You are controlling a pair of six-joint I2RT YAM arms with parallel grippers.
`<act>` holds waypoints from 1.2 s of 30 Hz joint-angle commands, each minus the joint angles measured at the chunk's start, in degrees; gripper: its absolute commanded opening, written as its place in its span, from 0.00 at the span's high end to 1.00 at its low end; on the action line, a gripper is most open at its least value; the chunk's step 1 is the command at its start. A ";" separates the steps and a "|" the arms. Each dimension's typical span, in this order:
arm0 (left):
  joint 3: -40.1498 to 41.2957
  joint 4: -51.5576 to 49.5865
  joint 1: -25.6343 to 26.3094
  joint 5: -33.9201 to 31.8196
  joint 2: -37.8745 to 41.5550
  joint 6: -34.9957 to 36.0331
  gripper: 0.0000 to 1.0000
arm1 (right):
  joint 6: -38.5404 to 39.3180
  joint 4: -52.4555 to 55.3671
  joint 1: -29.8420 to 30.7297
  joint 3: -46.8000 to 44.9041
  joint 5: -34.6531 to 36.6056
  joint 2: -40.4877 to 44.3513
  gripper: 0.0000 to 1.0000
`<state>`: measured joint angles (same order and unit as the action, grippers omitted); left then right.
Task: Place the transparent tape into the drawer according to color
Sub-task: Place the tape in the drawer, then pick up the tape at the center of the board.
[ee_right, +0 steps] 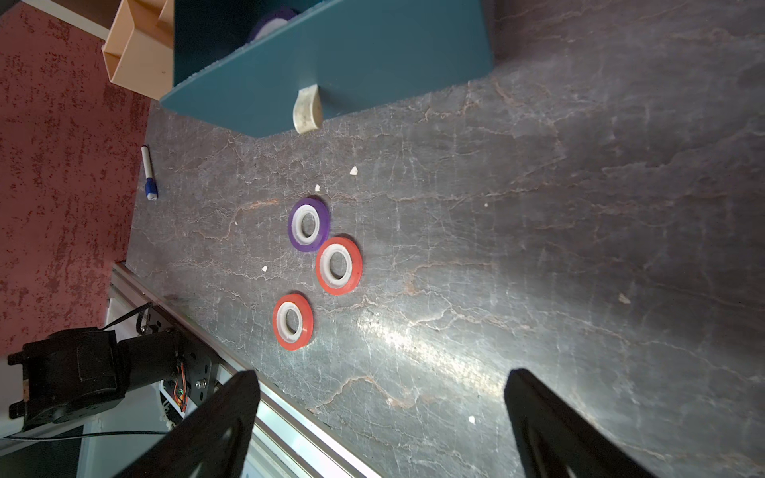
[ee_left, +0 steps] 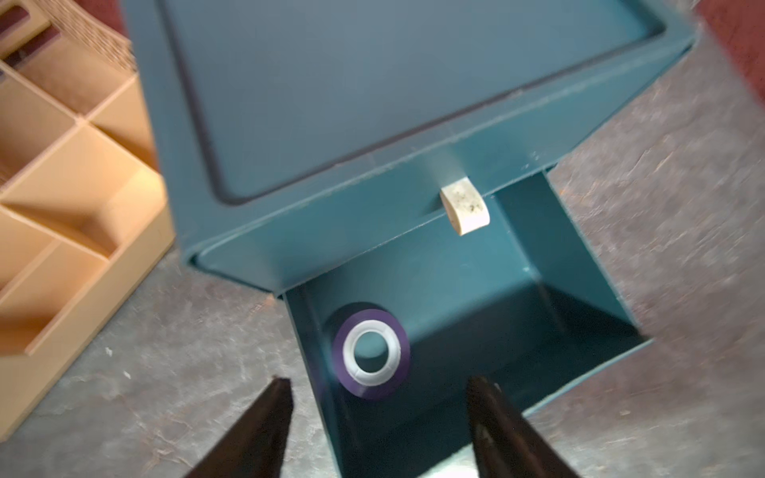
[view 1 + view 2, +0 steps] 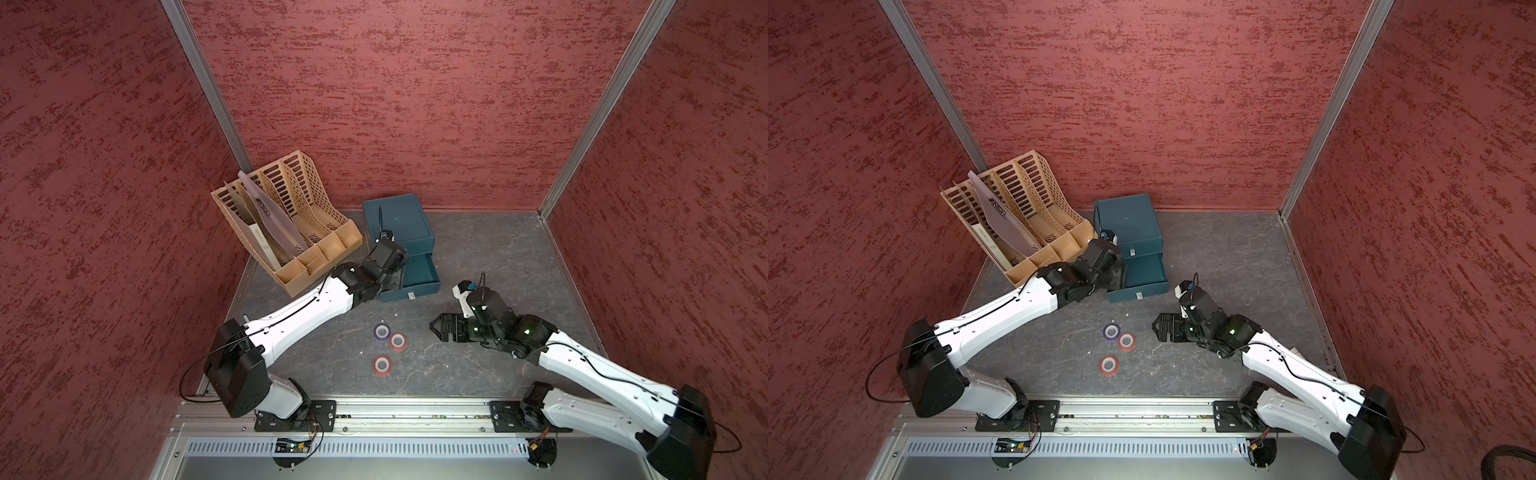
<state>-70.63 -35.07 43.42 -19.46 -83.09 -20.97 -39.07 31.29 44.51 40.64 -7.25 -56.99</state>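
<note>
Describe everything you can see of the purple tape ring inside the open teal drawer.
The small translucent purple tape roll has a white plastic core with an open hole. It is inside the pulled-out lower drawer of the dark-teal box, near one side wall, hole facing upward. The left arm's black fingers stand apart above it, not touching. It looks slightly blurred, so whether it rests flat is unclear.

A beige file rack [image 3: 286, 220] stands left of centre in both top views, backed into the corner of the red walls [image 3: 415, 104], with a greyish folder [image 3: 272, 216] leaning in one slot. A blue-capped marker [image 1: 148, 174] lies on the grey bench [image 1: 579, 248] beside the wall. White crumbs [image 1: 354, 170] dot the bench.
</note>
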 commanded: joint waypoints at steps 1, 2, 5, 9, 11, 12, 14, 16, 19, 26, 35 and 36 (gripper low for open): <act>0.97 -0.28 0.22 1.17 4.36 -1.04 0.06 | -0.40 0.37 -0.57 -0.39 1.22 0.65 0.02; 1.40 -0.63 0.25 1.81 5.48 -1.30 0.00 | -0.44 0.35 -0.63 -0.39 1.23 0.61 0.02; 2.53 -2.92 0.09 3.82 8.63 -2.11 0.00 | -0.34 0.35 -0.66 -0.47 1.24 0.64 0.01; 4.34 -7.39 -0.01 7.36 11.85 -3.14 0.00 | -0.31 0.14 -0.65 -0.57 1.08 0.41 0.01; 5.54 -9.74 -0.01 8.65 13.00 -4.13 0.00 | -0.33 -0.07 -0.65 -0.66 0.83 0.31 0.02; 6.32 -10.57 -0.07 9.66 13.57 -4.29 0.00 | -0.31 -0.06 -0.65 -0.70 0.75 0.26 0.02; 7.93 -12.72 0.09 10.70 14.77 -5.54 0.00 | -0.39 -0.33 -0.66 -0.76 0.61 0.21 0.01; 9.83 -14.22 0.11 12.28 16.03 -6.56 0.00 | -0.39 -0.34 -0.67 -0.76 0.51 0.21 0.02; 12.99 -16.12 0.14 15.33 17.54 -7.89 0.00 | -0.39 -0.26 -0.67 -0.83 0.46 0.30 0.01; 24.63 -9.96 0.18 20.95 20.16 -12.98 0.00 | -0.22 -0.60 -0.74 -1.00 0.45 0.22 0.02; 31.75 0.29 -1.44 22.90 14.95 -15.13 0.00 | -0.05 -0.07 -1.01 -0.79 0.73 0.65 0.02; 31.99 1.05 -1.77 23.02 13.96 -15.07 0.00 | 0.00 0.07 -1.08 -0.72 0.80 0.74 0.01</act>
<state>-39.46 -39.51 42.54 2.04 -67.53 -34.98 -39.16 31.22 44.27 40.29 -7.27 -56.99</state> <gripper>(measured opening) 0.996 0.985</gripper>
